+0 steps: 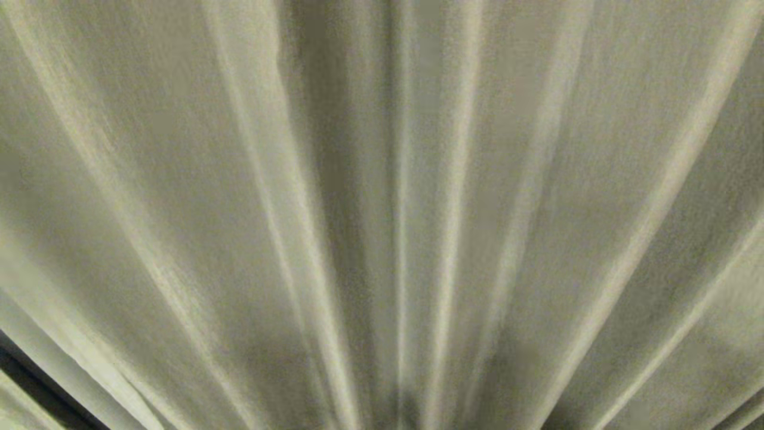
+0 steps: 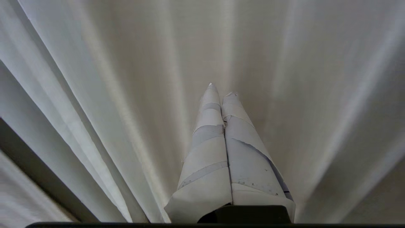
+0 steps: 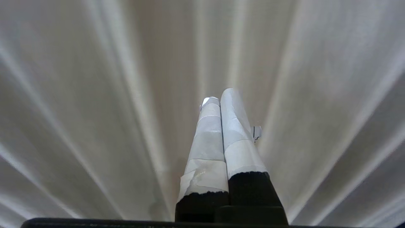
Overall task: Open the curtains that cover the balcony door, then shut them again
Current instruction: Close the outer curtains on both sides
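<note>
Taped fingers [image 2: 207, 139] fill the lower middle of the left wrist picture: the left gripper [image 2: 221, 90] is clenched, its two wrapped fingers pressed flat together with nothing between them. Its tips point at the cloth, and whether they touch it cannot be told. In the right wrist picture the right gripper [image 3: 218, 96] is the same, clenched and empty, white tape over black fingers, pointing into the pleats.

Beyond both grippers the curtains [image 1: 382, 197] take up nearly every part of all three pictures, cream cloth falling in long folds that fan outward from the lower middle of each frame. In the head picture neither arm shows. At its lower left corner one hemmed edge runs diagonally, with a dark strip [image 1: 36, 391] beside it. The same edge and strip [image 2: 44, 180] sit at the lower left of the left wrist picture. That strip may be the balcony door frame, but no glass is visible.

Judging by this, the curtains hang drawn across. Whether they wait to be opened or have been closed again cannot be told.
</note>
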Robot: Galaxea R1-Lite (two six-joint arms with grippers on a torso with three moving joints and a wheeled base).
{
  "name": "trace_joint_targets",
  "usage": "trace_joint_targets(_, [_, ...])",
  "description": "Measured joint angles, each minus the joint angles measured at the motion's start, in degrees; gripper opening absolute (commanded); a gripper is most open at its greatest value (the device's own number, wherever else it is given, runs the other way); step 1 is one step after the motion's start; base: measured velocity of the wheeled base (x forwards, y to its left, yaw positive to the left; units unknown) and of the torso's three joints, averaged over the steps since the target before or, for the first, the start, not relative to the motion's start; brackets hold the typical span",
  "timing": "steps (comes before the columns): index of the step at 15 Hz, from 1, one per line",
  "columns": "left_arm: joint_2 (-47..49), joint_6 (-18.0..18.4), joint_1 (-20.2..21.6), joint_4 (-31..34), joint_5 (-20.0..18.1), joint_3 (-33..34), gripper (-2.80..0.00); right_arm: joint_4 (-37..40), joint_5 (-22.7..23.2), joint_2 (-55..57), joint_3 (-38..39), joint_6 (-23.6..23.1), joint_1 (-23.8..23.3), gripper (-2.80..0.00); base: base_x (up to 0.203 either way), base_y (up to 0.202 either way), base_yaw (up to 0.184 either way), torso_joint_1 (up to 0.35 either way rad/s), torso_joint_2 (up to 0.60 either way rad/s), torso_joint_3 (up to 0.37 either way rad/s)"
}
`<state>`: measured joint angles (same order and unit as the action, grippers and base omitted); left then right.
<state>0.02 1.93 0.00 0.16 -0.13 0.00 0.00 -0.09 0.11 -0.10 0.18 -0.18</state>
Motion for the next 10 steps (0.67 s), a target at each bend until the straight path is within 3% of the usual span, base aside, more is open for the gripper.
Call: trace_joint_targets(10, [0.0,-0.1,0.0,0.0,0.0,0.0,-2.80,0.0,0.0,0.0,0.0,0.0,0.0,-2.80,0.000,0.000,0.000,0.000,0.00,0.000])
